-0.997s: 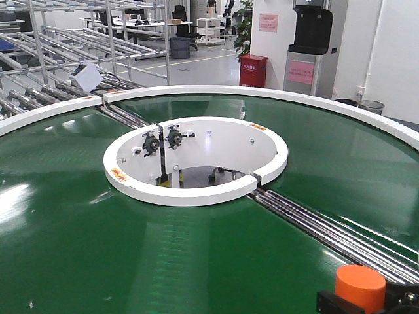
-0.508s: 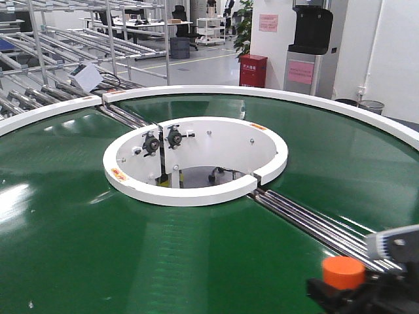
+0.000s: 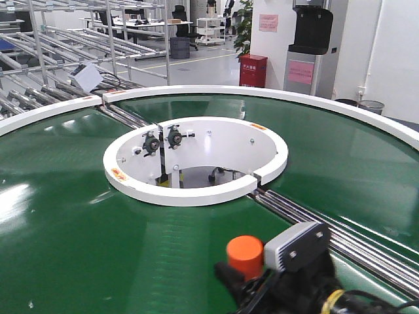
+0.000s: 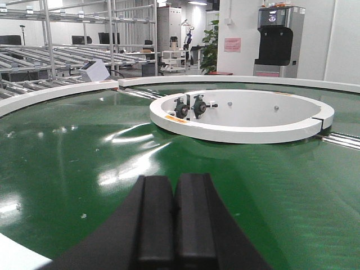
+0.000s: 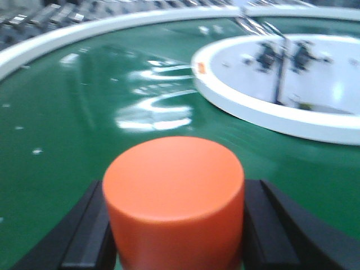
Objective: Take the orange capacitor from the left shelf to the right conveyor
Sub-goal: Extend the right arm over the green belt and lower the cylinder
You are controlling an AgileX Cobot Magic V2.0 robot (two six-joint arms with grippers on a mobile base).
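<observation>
Red cabinet (image 3: 253,70) near tall black dispenser (image 3: 311,46), leafy plant (image 3: 244,23) farther back.

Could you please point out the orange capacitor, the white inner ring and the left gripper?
orange capacitor (image 5: 174,171): right wrist view, on its flat top.
white inner ring (image 3: 196,195): front-facing view, on its near rim.
left gripper (image 4: 174,194): left wrist view, at the seam between its closed fingertips.

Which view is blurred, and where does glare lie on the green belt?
Right wrist view: motion blur smears the green belt and its glare; the orange capacitor looks sharper. Left wrist view: sharp, with glare streaks ahead of the left claw. Front view: sharp, sheen at left.
</observation>
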